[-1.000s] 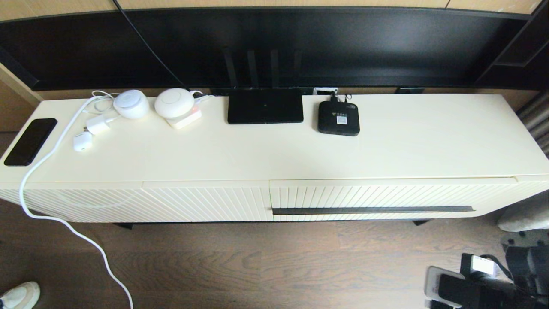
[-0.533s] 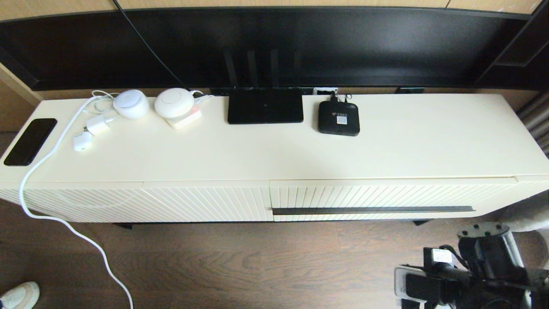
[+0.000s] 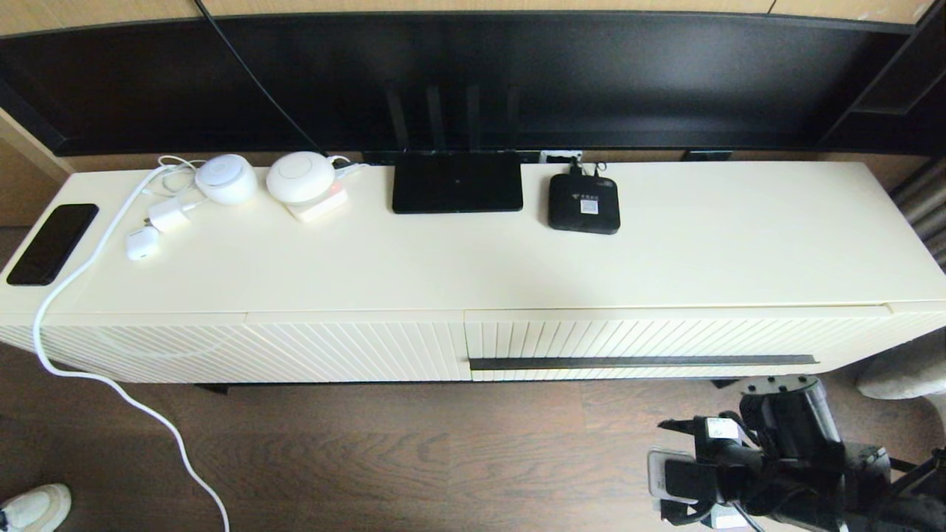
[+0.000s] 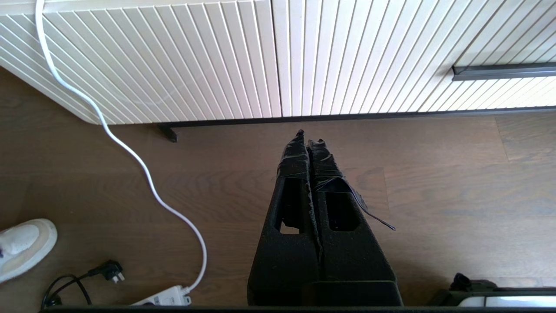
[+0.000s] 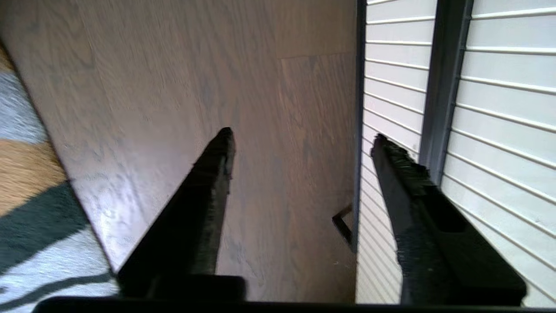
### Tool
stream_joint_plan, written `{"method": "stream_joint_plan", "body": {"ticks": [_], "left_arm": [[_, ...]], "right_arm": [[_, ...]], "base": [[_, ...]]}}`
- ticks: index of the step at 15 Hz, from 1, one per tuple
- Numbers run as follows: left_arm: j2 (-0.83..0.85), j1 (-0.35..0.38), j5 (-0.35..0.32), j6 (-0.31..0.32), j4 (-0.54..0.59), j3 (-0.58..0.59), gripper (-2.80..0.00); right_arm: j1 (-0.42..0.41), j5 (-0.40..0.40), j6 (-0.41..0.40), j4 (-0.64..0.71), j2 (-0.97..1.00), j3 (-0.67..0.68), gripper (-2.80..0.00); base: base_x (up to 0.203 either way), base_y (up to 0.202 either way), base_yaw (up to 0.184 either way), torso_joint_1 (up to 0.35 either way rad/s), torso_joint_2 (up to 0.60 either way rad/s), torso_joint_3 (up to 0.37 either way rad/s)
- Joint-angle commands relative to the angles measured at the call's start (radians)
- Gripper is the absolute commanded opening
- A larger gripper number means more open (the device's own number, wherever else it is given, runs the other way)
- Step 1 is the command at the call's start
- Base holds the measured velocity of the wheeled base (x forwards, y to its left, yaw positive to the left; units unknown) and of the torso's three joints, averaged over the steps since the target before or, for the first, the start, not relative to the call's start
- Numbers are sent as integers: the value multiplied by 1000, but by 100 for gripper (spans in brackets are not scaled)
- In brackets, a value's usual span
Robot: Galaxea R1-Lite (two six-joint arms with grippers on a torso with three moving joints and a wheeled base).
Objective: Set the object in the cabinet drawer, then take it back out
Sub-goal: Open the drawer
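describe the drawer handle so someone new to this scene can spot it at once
Find the long cream cabinet under the black TV. On its front, right of centre, sits the drawer with vertical ribs. The handle is the long dark horizontal bar low on that front; the diagonal-ribbed panel to its left has none.

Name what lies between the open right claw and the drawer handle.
Nothing: in the right wrist view only bare floor and ribbed drawer front separate the right claw from the handle.
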Motion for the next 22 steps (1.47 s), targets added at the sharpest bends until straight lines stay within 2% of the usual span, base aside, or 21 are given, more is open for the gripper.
{"method": "stream_joint_plan", "body": {"ticks": [1, 7, 10, 14, 22], "left_arm": [[1, 0, 0, 0, -1, 0, -280], [0, 0, 0, 0, 0, 0, -280], [0, 0, 0, 0, 0, 0, -280], [0, 0, 0, 0, 0, 0, -280], [0, 0, 0, 0, 0, -1, -280]], "right_arm": [[-22, 0, -55, -10, 23, -9, 0], [-81, 0, -170, -91, 93, -45, 0], [-88, -1, -175, -118, 145, -69, 0], [-105, 9, -173, -232, 218, -91, 0], [-132, 51, -175, -312, 308, -137, 0]], "base": [[0, 0, 0, 0, 0, 0], [0, 0, 0, 0, 0, 0], [0, 0, 0, 0, 0, 0], [0, 0, 0, 0, 0, 0], [0, 0, 0, 0, 0, 0]]}}
